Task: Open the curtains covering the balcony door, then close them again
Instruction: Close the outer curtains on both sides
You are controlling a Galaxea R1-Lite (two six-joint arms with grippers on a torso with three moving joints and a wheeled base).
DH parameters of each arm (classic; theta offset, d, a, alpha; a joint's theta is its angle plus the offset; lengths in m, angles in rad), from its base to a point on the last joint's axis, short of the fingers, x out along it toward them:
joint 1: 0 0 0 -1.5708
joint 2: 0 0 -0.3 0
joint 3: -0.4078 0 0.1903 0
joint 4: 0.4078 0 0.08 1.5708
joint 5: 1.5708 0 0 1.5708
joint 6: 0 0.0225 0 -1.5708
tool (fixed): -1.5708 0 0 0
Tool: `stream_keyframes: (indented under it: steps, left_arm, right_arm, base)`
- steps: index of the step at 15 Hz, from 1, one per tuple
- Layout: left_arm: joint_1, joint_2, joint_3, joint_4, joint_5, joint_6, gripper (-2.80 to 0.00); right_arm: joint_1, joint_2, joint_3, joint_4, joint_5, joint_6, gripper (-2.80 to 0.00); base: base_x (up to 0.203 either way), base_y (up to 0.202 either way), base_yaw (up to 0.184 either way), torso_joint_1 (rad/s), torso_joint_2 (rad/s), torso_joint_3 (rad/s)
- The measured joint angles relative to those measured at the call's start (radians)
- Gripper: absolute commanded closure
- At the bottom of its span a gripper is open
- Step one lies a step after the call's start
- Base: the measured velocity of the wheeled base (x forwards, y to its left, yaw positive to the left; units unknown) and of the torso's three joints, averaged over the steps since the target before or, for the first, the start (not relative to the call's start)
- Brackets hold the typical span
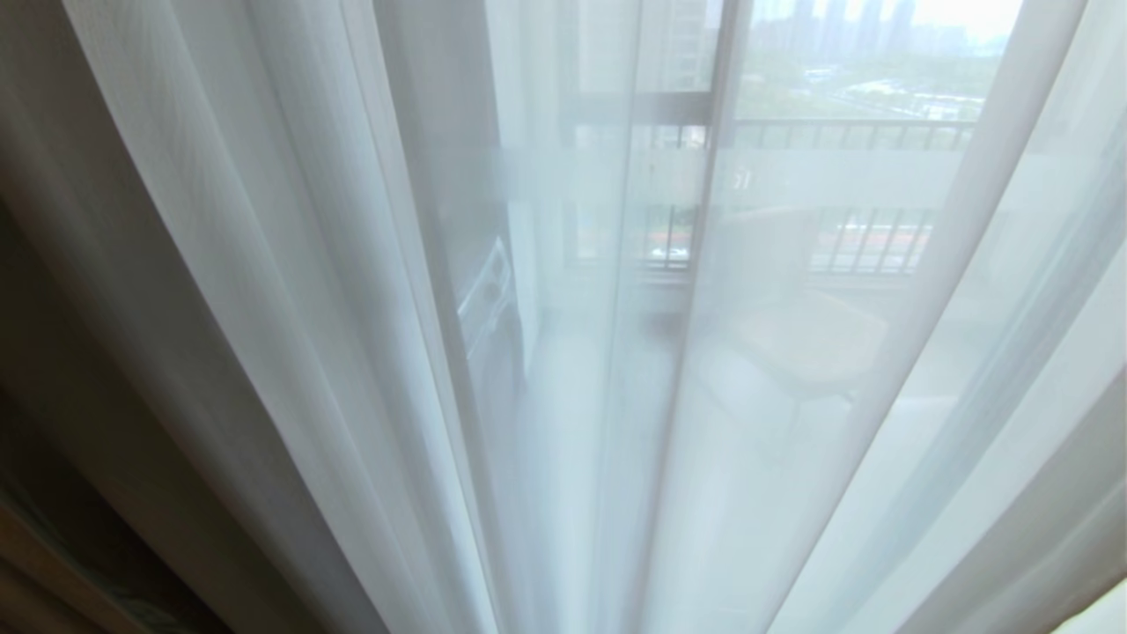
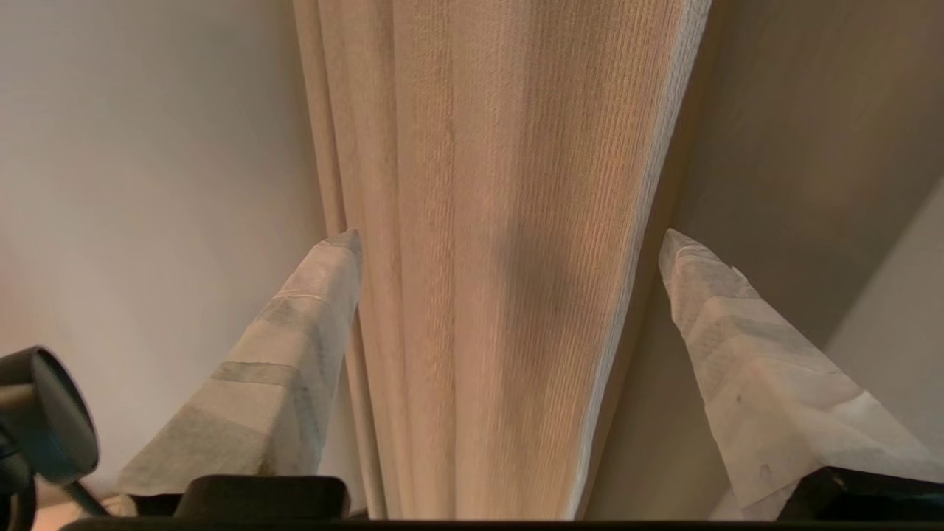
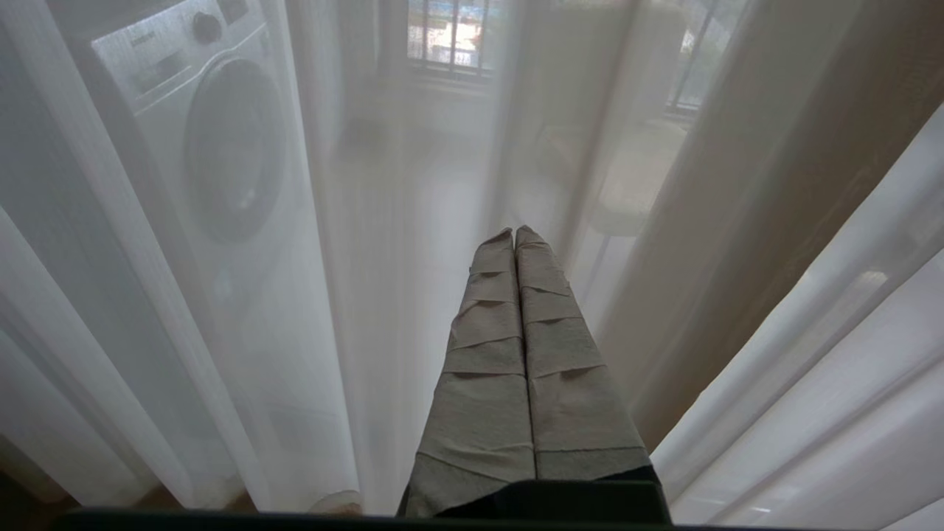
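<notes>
Left gripper [image 2: 509, 243] jaws gape wide around the beige drape [image 2: 501, 184].

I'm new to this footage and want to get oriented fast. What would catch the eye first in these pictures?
Thin see-through white sheers fill the head view, with a black-barred balcony railing showing faintly through them. In the left wrist view, a heavy beige-tan ribbed drape hangs between the spread fingers of the open left claw. The right claw is shut, pointing at the sheers, with a white front-loading washing machine dim behind them.
</notes>
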Motion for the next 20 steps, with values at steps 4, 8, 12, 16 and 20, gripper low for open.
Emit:
stream_keyframes:
  steps: [4,8,12,16,20]
  left_arm:
    - [0.001,0.094,-0.093,-0.029,0.000,0.001,-2.80]
    - [0.001,0.183,-0.204,-0.039,0.001,0.003,-2.80]
    - [0.003,0.246,-0.271,-0.040,0.008,0.005,-2.80]
    - [0.008,0.294,-0.320,-0.041,0.005,0.006,-2.80]
    - [0.011,0.328,-0.333,-0.073,-0.001,0.006,-2.80]
  right_arm:
    - [0.000,0.000,0.000,0.000,-0.001,0.000,0.00]
    - [0.000,0.000,0.000,0.000,0.000,0.000,0.00]
    - [0.000,0.000,0.000,0.000,0.000,0.000,0.00]
    - [0.000,0.000,0.000,0.000,0.000,0.000,0.00]
    - [0.000,0.000,0.000,0.000,0.000,0.000,0.00]
  base:
    - [0.000,0.000,0.000,0.000,0.00,0.000]
    - [0.000,0.000,0.000,0.000,0.00,0.000]
    - [0.000,0.000,0.000,0.000,0.00,0.000]
    - [0.000,0.000,0.000,0.000,0.00,0.000]
    - [0.000,0.000,0.000,0.000,0.00,0.000]
